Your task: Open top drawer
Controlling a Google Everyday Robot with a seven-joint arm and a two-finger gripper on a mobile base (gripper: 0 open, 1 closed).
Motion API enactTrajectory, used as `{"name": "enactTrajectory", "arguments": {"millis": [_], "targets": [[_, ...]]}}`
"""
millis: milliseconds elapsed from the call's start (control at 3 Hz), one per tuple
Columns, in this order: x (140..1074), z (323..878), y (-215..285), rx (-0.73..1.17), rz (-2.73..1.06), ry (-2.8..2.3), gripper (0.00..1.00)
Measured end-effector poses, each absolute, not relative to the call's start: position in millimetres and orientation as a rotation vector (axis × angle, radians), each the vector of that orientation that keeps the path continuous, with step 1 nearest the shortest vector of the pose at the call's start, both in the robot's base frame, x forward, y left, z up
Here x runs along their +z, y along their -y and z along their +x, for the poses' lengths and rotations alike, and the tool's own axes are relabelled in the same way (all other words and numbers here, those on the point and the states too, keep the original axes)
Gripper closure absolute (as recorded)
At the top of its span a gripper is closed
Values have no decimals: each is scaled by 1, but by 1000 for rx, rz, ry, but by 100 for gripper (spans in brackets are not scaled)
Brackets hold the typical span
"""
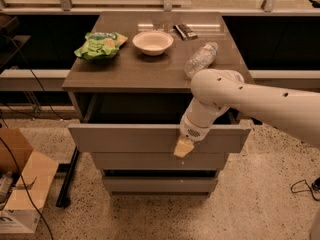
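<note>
The top drawer (130, 138) is a wide grey handle-less front, pulled out from under the brown-grey cabinet top (135, 71). Its dark inside (135, 109) shows between the front and the cabinet. My gripper (183, 147) hangs from the white arm (220, 91), which comes in from the right. It sits against the outer face of the drawer front, right of centre, pointing down. Two shorter grey drawer fronts (160, 160) lie below, and the gripper tip reaches the gap above the middle one.
On the cabinet top lie a green snack bag (100, 45), a white bowl (153, 42), a clear plastic bottle (201, 59) on its side and a small dark packet (184, 31). A cardboard box (22, 184) and cables sit on the floor at left.
</note>
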State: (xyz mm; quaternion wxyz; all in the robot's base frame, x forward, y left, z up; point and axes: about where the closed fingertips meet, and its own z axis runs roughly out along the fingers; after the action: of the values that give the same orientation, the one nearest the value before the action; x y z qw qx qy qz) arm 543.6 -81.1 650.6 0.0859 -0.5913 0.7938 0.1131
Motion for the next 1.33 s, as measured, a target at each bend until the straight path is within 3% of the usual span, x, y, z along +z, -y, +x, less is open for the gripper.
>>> {"name": "enactTrajectory", "arguments": {"millis": [333, 1000, 1333], "targets": [[651, 544, 81, 337, -1763, -2366, 74], [652, 537, 84, 354, -1762, -2373, 33], [650, 535, 84, 358, -1768, -2383, 3]]}}
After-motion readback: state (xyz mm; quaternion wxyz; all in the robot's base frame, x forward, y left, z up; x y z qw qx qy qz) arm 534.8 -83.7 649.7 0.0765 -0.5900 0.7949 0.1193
